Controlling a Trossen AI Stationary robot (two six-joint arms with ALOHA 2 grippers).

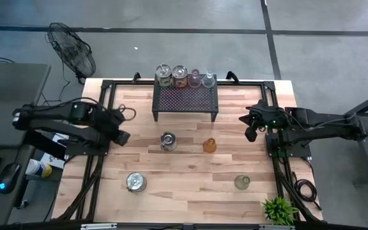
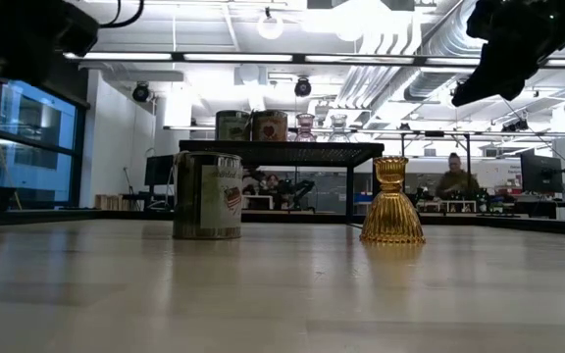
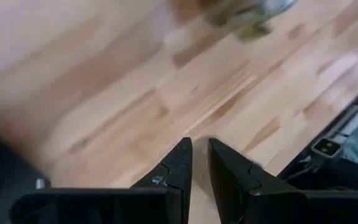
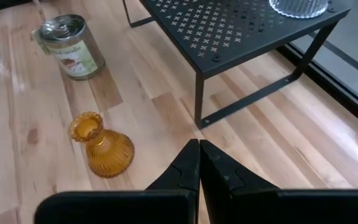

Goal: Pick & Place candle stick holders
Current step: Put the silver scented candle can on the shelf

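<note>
High view, desk: the pale wooden desk carried a black perforated metal stand at its far middle; a green potted plant stood at the near right corner, a black floor fan off the far left corner.
High view, holders: four candle stick holders lined the stand's far edge; on the desk stood a silvery metal tin holder, an amber ribbed glass holder, a second silvery tin holder and a greenish glass holder.
High view, arms: the left gripper hung at the left side, the right gripper right of the stand; both well apart from every holder.
Low view: the tin and amber holder stood in front of the stand, nothing between them; a person sat far behind.
Left wrist view: jaws a narrow gap apart, empty, a silvery tin holder below.
Right wrist view: jaws closed, empty; the amber holder near, a stand leg just beside.
</note>
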